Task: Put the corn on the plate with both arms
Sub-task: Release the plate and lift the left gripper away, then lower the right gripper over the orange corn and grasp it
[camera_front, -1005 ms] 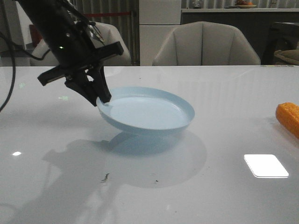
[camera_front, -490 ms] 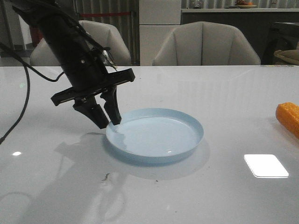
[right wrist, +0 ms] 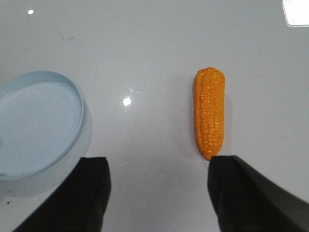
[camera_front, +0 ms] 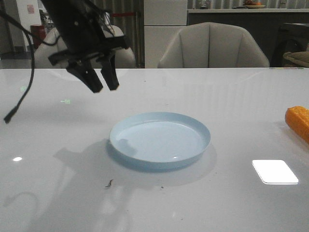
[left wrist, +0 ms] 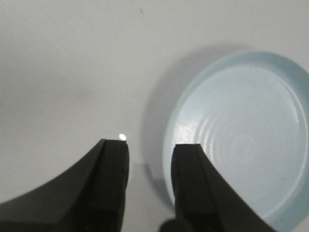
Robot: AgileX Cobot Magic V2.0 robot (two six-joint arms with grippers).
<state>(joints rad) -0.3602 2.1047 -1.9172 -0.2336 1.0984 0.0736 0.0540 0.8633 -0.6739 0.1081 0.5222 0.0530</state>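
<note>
The plate (camera_front: 160,140) sits mid-table, holding nothing; the corn (camera_front: 298,121) lies at the right edge. Both the left gripper (camera_front: 101,80) and the right gripper (right wrist: 157,193) are parted, grasping nothing.

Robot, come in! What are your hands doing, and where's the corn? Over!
Left hand open, above table. Right hand open, empty. Corn on table, beside plate. Plate empty. Nothing between.

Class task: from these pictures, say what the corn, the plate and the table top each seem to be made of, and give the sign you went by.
Corn: probably moulded plastic; uniform orange, slightly glossy kernels.
Plate: likely plastic or melamine; even pale blue, smooth, with a small highlight.
Table top: glossy white, perhaps glass or lacquer; it mirrors lights and shadows.
</note>
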